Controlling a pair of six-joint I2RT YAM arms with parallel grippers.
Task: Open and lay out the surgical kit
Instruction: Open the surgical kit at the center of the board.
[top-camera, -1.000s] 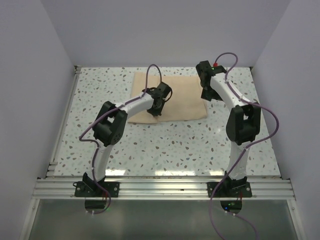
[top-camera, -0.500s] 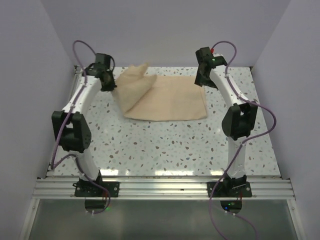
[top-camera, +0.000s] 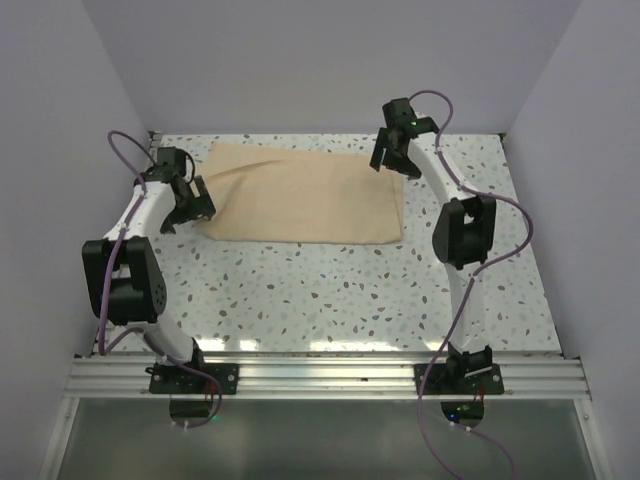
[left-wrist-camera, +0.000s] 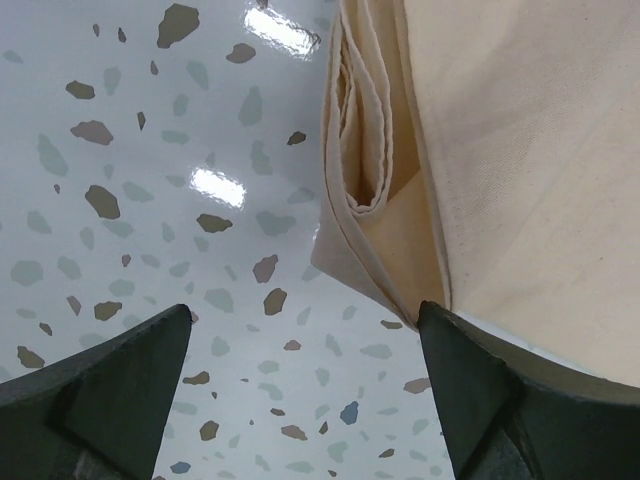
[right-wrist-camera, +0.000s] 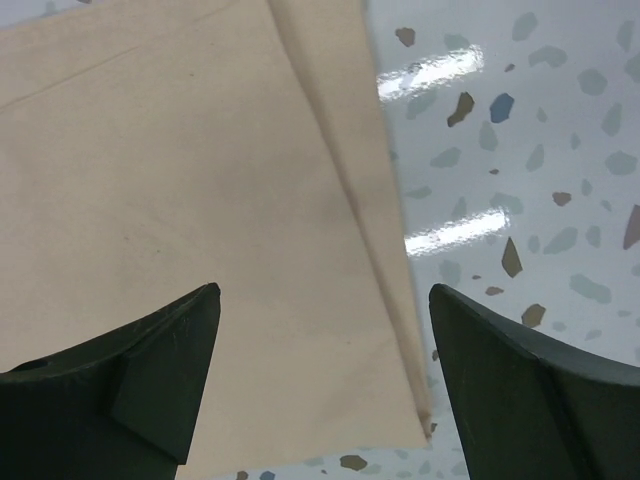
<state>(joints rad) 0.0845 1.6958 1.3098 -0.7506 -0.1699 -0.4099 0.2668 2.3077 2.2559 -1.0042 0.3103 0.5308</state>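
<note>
Wrap (top-camera: 300, 195) lies on the counter (top-camera: 330, 290) between the 2 arms. Its folded corner sits just ahead of the spread left end effector (left-wrist-camera: 303, 318); its opposite edge lies under the spread right end effector (right-wrist-camera: 325, 295).

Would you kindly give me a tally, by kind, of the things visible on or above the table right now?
Beige cloth wrap: 1
Grippers, namely the left gripper and the right gripper, both open: 2
Total: 3
</note>
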